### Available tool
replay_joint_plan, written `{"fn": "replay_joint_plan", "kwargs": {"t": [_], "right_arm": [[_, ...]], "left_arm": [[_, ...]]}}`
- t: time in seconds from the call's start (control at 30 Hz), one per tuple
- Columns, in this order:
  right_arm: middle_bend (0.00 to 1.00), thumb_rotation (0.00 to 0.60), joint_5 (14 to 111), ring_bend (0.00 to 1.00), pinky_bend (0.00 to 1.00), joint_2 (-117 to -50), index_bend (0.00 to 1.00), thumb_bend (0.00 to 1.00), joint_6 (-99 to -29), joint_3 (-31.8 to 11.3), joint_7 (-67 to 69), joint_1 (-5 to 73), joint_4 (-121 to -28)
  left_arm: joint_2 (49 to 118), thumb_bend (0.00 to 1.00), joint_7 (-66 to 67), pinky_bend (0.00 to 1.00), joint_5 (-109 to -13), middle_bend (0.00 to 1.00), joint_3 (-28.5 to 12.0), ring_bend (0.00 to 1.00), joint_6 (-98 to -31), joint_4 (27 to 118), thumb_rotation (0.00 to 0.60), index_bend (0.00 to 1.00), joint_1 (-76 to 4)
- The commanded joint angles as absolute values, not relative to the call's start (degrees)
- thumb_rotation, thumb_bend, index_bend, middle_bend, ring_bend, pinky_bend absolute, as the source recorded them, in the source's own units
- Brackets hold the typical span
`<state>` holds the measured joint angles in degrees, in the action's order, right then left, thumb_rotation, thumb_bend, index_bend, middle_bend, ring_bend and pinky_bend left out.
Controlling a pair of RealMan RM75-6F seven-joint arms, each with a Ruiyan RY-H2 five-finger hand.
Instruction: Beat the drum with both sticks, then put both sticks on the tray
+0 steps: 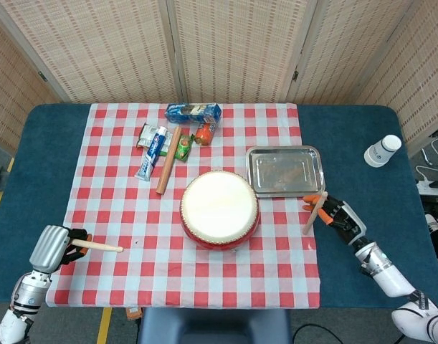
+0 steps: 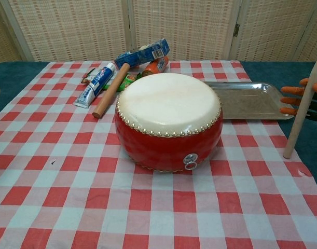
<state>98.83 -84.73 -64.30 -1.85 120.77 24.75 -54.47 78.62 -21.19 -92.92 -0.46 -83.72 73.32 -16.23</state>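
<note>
A red drum (image 1: 219, 209) with a cream skin stands at the middle of the checked cloth, shown close up in the chest view as the drum (image 2: 168, 119). Behind it to the right lies a bare metal tray (image 1: 284, 170), (image 2: 246, 101). My left hand (image 1: 54, 247) grips a wooden stick (image 1: 98, 246) at the cloth's front left, far from the drum; the stick points right. My right hand (image 1: 340, 215) holds the other stick (image 1: 314, 213) just in front of the tray's right corner. In the chest view this stick (image 2: 305, 104) stands steep, with its lower end touching the cloth.
Behind the drum lie a wooden rolling pin (image 1: 168, 159), a toothpaste tube (image 1: 152, 152), a blue box (image 1: 194, 111) and small orange and green packets (image 1: 203, 134). A white cup (image 1: 382, 150) lies on the blue table at the far right.
</note>
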Motion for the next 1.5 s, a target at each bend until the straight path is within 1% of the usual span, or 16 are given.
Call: {"fn": "replay_joint_plan", "kwargs": {"t": [0.03, 0.17, 0.37, 0.47, 0.63, 0.7, 0.87, 0.97, 1.23, 1.5], "right_arm": [[0.31, 0.518, 99.6, 0.21, 0.27, -89.9, 0.41, 0.29, -67.7, 0.0, 128.5, 26.6, -45.3], [0.32, 0.498, 99.7, 0.23, 0.29, -92.4, 0.41, 0.24, -70.2, 1.4, 132.8, 26.7, -39.8], [0.35, 0.476, 99.6, 0.25, 0.32, -94.0, 0.43, 0.18, -73.1, 3.4, 136.4, 26.5, -35.0], [0.38, 0.475, 99.3, 0.29, 0.36, -94.3, 0.45, 0.16, -73.6, 4.1, 137.1, 26.2, -33.4], [0.45, 0.475, 98.5, 0.36, 0.43, -94.5, 0.52, 0.16, -73.5, 4.9, 137.7, 26.0, -31.9], [0.48, 0.475, 98.3, 0.39, 0.46, -94.5, 0.54, 0.16, -73.7, 5.3, 137.7, 25.9, -31.5], [0.52, 0.474, 98.3, 0.44, 0.48, -94.6, 0.55, 0.16, -74.8, 6.2, 137.0, 25.4, -31.1], [0.52, 0.475, 98.5, 0.44, 0.48, -94.6, 0.55, 0.16, -76.0, 6.8, 135.8, 25.0, -31.1], [0.52, 0.474, 98.7, 0.44, 0.49, -94.4, 0.60, 0.16, -77.9, 7.9, 131.4, 24.0, -32.7], [0.56, 0.474, 98.9, 0.46, 0.51, -95.0, 0.65, 0.16, -75.4, 9.7, 127.1, 23.8, -33.7]], "left_arm": [[78.6, 0.84, -21.1, 1.00, -93.2, 1.00, -0.3, 1.00, -83.5, 73.3, 0.600, 1.00, -16.4], [78.3, 0.84, -21.1, 1.00, -93.2, 1.00, -0.1, 1.00, -83.3, 73.3, 0.600, 1.00, -16.4], [78.1, 0.84, -21.1, 1.00, -93.5, 1.00, 0.1, 1.00, -83.3, 73.5, 0.600, 1.00, -16.4], [78.0, 0.84, -20.9, 1.00, -93.7, 1.00, 0.2, 1.00, -83.5, 73.7, 0.600, 1.00, -16.4], [77.8, 0.84, -20.6, 1.00, -93.9, 1.00, 0.4, 1.00, -83.4, 74.1, 0.600, 1.00, -16.5], [77.7, 0.84, -20.5, 1.00, -94.0, 1.00, 0.4, 1.00, -83.3, 74.2, 0.600, 1.00, -16.5], [77.7, 0.84, -20.0, 1.00, -94.1, 1.00, 0.5, 1.00, -83.4, 74.5, 0.600, 1.00, -16.5], [77.7, 0.84, -20.1, 1.00, -94.1, 1.00, 0.5, 1.00, -83.4, 74.5, 0.600, 1.00, -16.5], [78.0, 0.84, -20.1, 1.00, -94.3, 1.00, 0.7, 1.00, -83.3, 74.4, 0.600, 1.00, -16.5], [78.2, 0.83, -20.2, 1.00, -94.5, 1.00, 0.8, 1.00, -83.3, 74.1, 0.600, 1.00, -16.6]]}}
